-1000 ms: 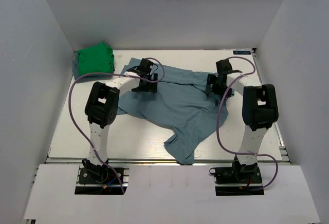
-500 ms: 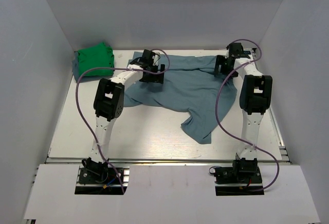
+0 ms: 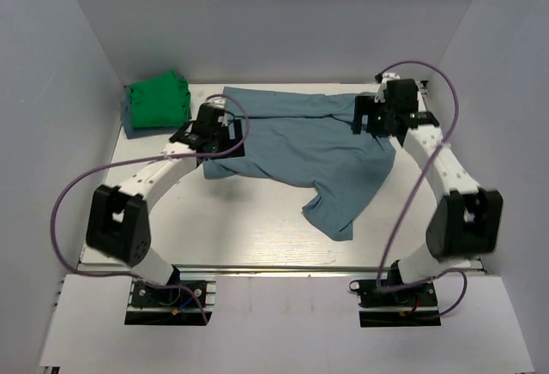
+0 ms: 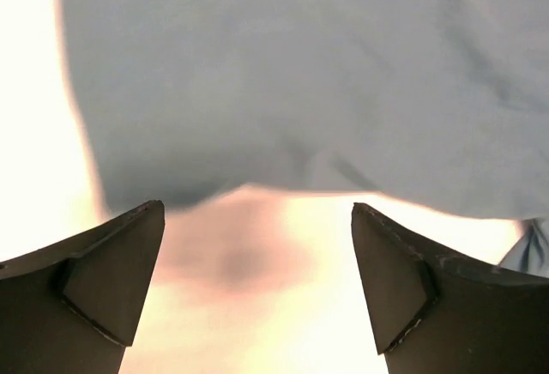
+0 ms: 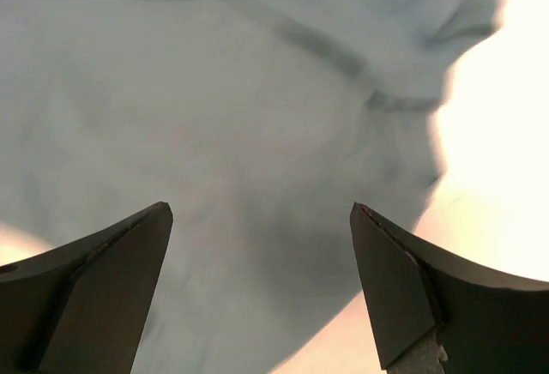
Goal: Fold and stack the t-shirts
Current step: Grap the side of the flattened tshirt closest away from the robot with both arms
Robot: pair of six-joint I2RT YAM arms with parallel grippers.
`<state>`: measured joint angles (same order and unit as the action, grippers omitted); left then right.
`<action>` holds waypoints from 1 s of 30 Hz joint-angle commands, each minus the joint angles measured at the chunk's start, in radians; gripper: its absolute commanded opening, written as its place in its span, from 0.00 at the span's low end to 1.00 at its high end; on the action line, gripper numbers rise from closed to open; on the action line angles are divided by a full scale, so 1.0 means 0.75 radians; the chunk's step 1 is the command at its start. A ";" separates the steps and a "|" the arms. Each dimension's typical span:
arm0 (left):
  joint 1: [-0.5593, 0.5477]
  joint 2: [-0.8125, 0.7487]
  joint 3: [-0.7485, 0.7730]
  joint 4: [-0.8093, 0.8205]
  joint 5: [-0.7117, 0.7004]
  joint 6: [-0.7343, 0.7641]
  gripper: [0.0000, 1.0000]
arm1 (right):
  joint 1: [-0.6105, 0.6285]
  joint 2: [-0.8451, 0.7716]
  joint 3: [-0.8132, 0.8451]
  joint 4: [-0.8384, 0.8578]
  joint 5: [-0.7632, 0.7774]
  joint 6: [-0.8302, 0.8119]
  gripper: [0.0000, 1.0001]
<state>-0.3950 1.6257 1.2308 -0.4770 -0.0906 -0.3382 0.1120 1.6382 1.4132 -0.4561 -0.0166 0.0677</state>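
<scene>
Left gripper [image 4: 257, 220] and right gripper [image 5: 261, 216] hang spread, empty, over the blue-grey shirt [image 3: 313, 147]; its rumpled near tail probably bunches under uneven pinches.

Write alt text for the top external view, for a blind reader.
A blue-grey t-shirt lies spread but rumpled on a white table, with the open left gripper over its left edge and the open right gripper over its right side. A folded green t-shirt sits in the far left corner.
</scene>
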 commanded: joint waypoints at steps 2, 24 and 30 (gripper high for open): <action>0.089 -0.187 -0.276 0.010 -0.178 -0.203 1.00 | 0.137 -0.261 -0.429 0.015 0.045 0.155 0.90; 0.287 -0.053 -0.551 0.389 -0.057 -0.171 0.90 | 0.466 -0.798 -1.117 -0.079 0.006 0.484 0.90; 0.314 -0.016 -0.531 0.360 -0.045 -0.183 0.76 | 0.475 -0.710 -1.142 -0.061 0.061 0.497 0.90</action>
<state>-0.1726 1.6096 0.8204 -0.1905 -0.1310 -0.4679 0.4606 1.0847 0.5728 -0.5354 -0.0093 0.4179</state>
